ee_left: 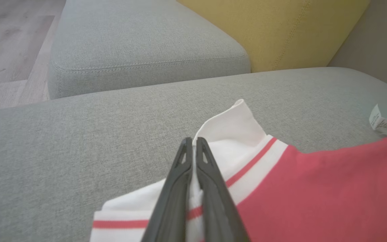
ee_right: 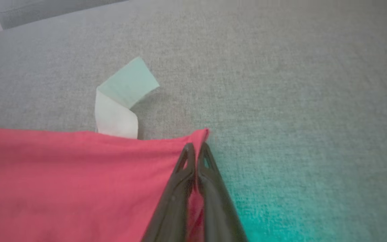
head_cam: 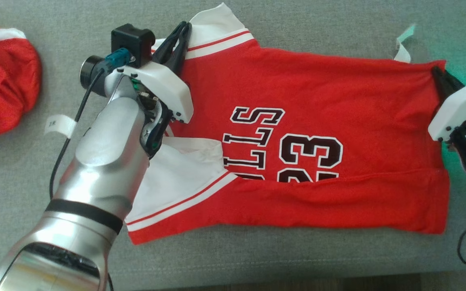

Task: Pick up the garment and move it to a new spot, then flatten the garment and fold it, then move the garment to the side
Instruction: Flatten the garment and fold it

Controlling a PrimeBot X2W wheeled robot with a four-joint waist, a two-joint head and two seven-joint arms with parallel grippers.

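Pinching the jersey at its two far corners, I have my left gripper closed tight on the white, red-striped sleeve trim. My right gripper is closed on the red hem corner, and both wrist views show cloth caught between the fingers. The jersey lies spread across the middle of the grey sofa cushion, sleeves toward the cushion's left end and hem toward its right. Its near strip is folded up over the printed numbers. It is a thin, limp knit, light and without stiffness, so I judge it will sag between my grips and wrinkle unless pulled taut. Corners and stitched trim are the best holds; the middle would bunch. A papery care label curls up from the far edge. The cushion's coarse weave should grip and drag the cloth.
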